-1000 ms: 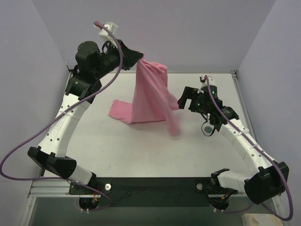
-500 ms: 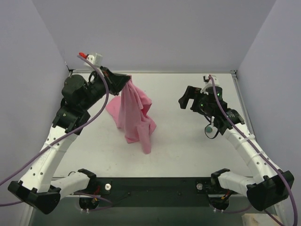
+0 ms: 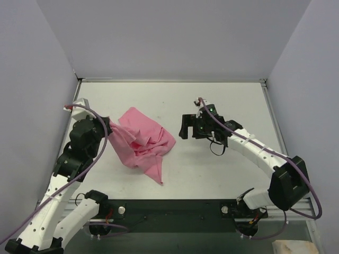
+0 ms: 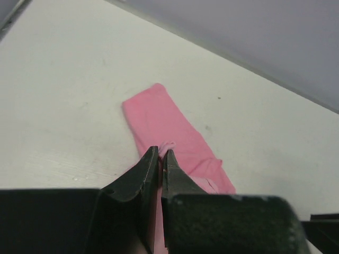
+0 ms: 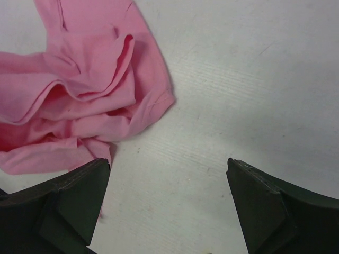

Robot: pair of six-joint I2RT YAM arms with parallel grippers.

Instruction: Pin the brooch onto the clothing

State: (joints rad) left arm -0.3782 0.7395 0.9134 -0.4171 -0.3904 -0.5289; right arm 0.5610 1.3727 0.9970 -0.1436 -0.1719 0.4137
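On the counter point(image 3: 243, 100), the soft, limp shirt point(image 3: 143, 143) is pinched between the left fingers point(image 4: 144, 177), with the right fingers point(image 5: 74, 196) spread wide.

Count: 1 pink T-shirt point(image 3: 143, 143); 1 surface point(image 3: 222, 100) under it; 2 grippers: left gripper point(image 4: 160, 154), right gripper point(image 5: 168, 169), either side of the T-shirt.

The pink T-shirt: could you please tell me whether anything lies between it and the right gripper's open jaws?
Nothing visible does. In the right wrist view, only bare table separates the right gripper from the T-shirt, whose crumpled edge lies just ahead of the jaws.
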